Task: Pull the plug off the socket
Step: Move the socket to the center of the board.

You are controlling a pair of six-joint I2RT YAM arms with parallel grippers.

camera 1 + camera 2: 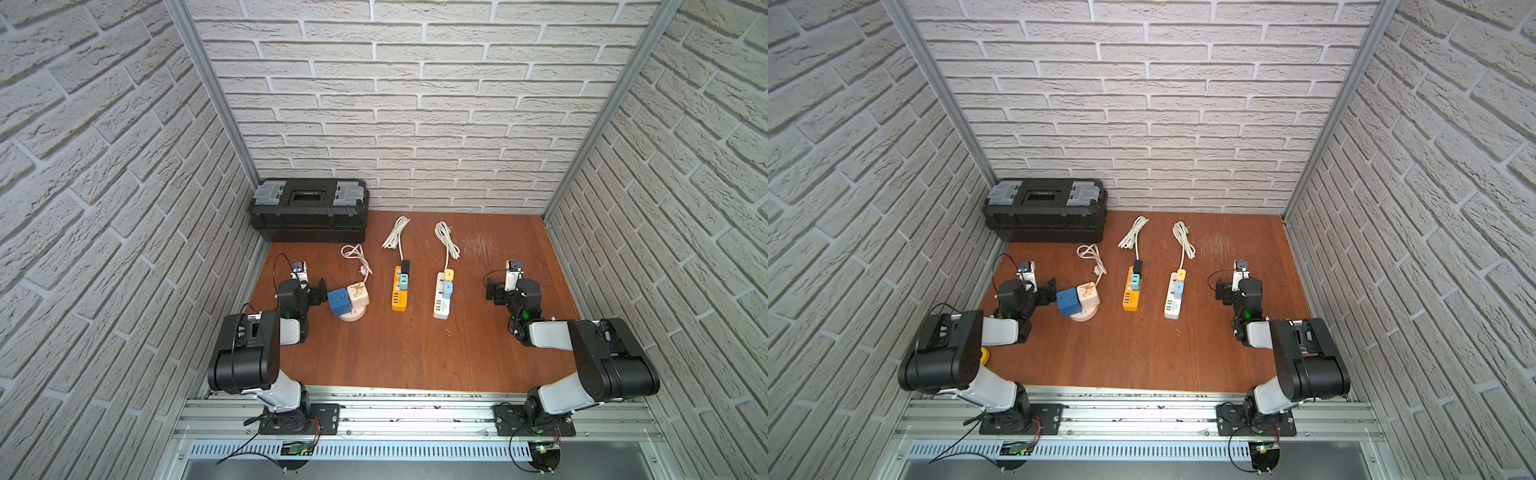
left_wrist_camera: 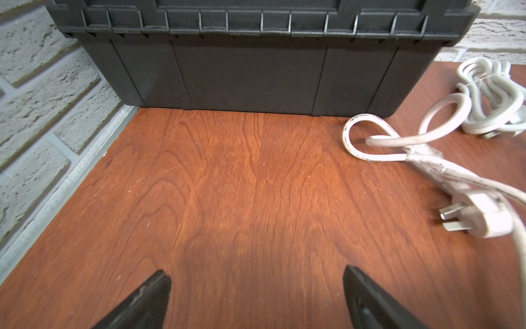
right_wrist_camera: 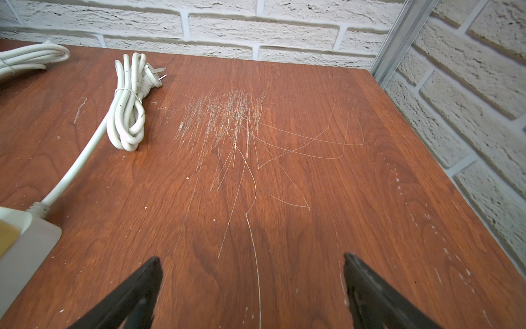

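Three sockets lie in a row on the bench (image 1: pixel 415 353) between the arms: a round socket (image 1: pixel 351 314) carrying a blue plug (image 1: pixel 340 302) and a cream plug (image 1: pixel 358 293), an orange strip (image 1: pixel 398 296) and a white strip (image 1: pixel 441 305), all with plugs seated upward. Their cords (image 1: pixel 397 232) are bundled toward the back wall, probably to keep the reach clear. The left pincer (image 1: pixel 321 293) stands spread and empty just beside the blue plug. The right pincer (image 3: pixel 253 273) is spread over bare bench. No writing is legible; the toolbox (image 1: pixel 309 208) label is too small.
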